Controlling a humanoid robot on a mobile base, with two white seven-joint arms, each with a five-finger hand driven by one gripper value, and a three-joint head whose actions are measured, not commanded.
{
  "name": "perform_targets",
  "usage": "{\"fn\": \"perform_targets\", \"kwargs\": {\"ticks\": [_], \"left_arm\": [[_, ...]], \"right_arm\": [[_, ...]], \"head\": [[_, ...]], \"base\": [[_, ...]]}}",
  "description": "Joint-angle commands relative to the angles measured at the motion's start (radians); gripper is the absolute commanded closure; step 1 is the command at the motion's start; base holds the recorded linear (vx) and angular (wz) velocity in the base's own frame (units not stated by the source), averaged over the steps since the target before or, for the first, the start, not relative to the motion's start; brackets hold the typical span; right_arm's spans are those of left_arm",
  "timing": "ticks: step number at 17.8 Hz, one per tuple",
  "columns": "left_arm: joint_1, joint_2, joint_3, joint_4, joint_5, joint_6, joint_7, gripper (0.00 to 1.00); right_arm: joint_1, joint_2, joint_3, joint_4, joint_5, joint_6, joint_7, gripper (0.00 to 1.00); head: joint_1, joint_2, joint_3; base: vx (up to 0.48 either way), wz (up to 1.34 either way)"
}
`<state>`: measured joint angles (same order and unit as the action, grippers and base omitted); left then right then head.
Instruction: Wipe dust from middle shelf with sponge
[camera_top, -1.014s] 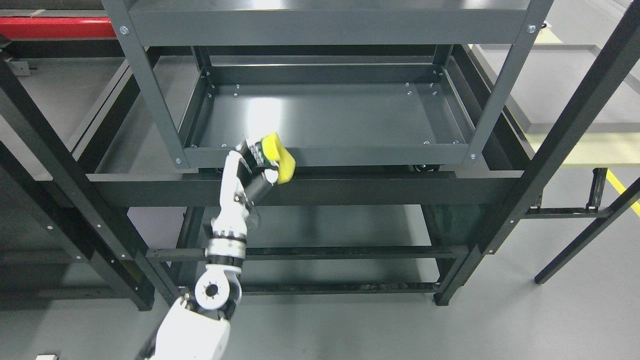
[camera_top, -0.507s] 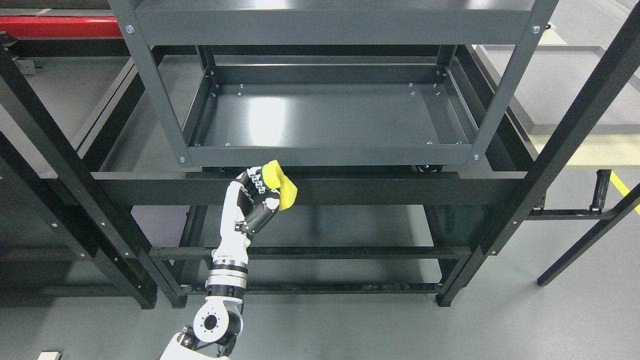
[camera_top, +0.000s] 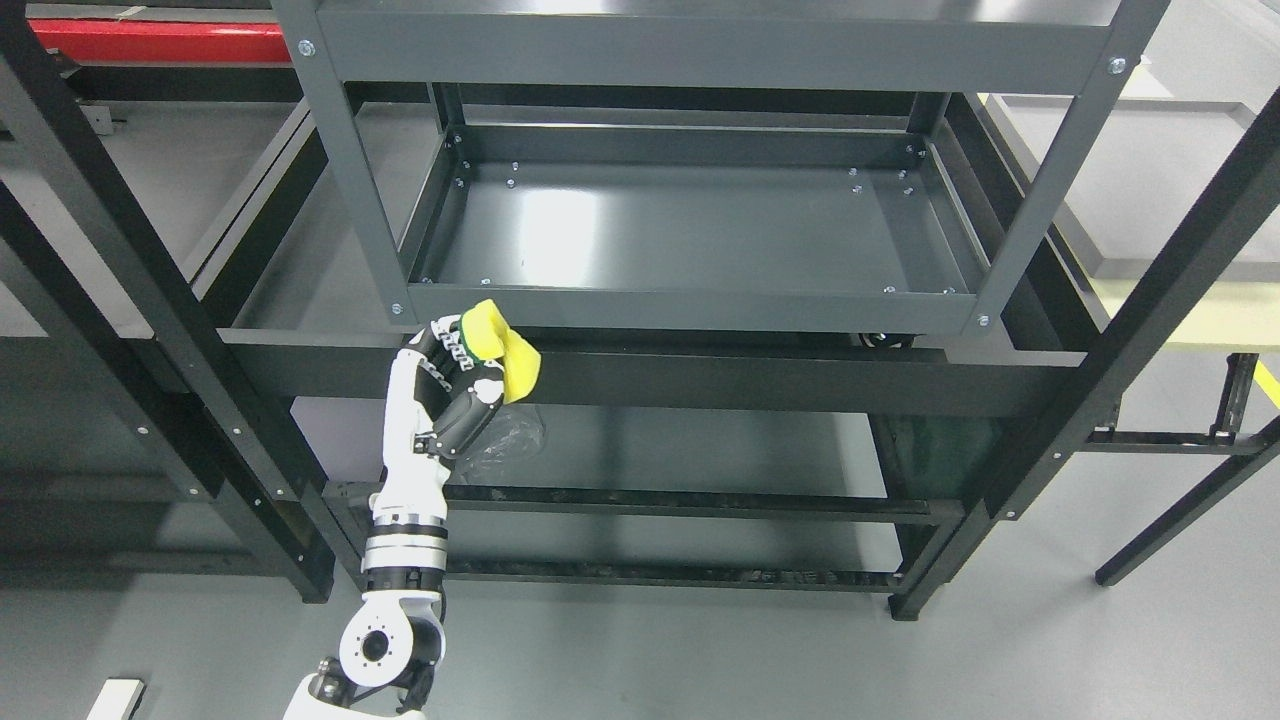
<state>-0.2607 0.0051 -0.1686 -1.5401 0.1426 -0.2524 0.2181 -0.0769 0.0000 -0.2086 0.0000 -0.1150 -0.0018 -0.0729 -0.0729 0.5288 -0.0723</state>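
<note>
While the left hand (camera_top: 455, 385) is raised in front of the dark metal rack (camera_top: 340, 160), the yellow sponge (camera_top: 503, 350) is seen clamped in its curled fingers (camera_top: 452, 350), squeezed into a folded shape. The sponge is held just below the front lip of the middle shelf (camera_top: 690, 235), over the black crossbar (camera_top: 760, 380) that runs across the frame beneath that lip. It is not resting on the shelf surface; whether it brushes the lip's edge cannot be told. The shelf tray itself is shown as a shallow grey pan with a bright glare patch left of centre and small bolts at its corners. The white and black forearm is brought up from the bottom edge left of the middle, with its round joint (camera_top: 385, 645) low in the head view. A crumpled piece of clear plastic (camera_top: 510, 440) is glimpsed just behind the wrist, on the lower level. A red beam (camera_top: 160, 40) is visible at the upper left, and grey floor (camera_top: 700, 660) is spread below the rack.
</note>
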Motion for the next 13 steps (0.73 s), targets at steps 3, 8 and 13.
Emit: {"fn": "perform_targets", "kwargs": {"ticks": [3, 8, 13], "left_arm": [[0.055, 0.012, 0.064, -0.106, -0.006, 0.027, -0.002, 1.0], [0.146, 0.012, 0.072, -0.173, -0.006, 0.028, -0.003, 1.0], [0.146, 0.012, 0.072, -0.175, -0.006, 0.033, -0.003, 1.0]], "right_arm": [[0.0, -0.017, 0.0, -0.017, 0.0, 0.072, 0.001, 0.0], [0.0, -0.017, 0.0, -0.017, 0.0, 0.072, 0.001, 0.0], [0.0, -0.017, 0.0, -0.017, 0.0, 0.072, 0.001, 0.0]], "head": [[0.0, 0.0, 0.0], [0.0, 0.0, 0.0], [0.0, 0.0, 0.0]], "base": [[-0.002, -0.05], [-0.001, -0.04], [0.0, 0.0]]}}
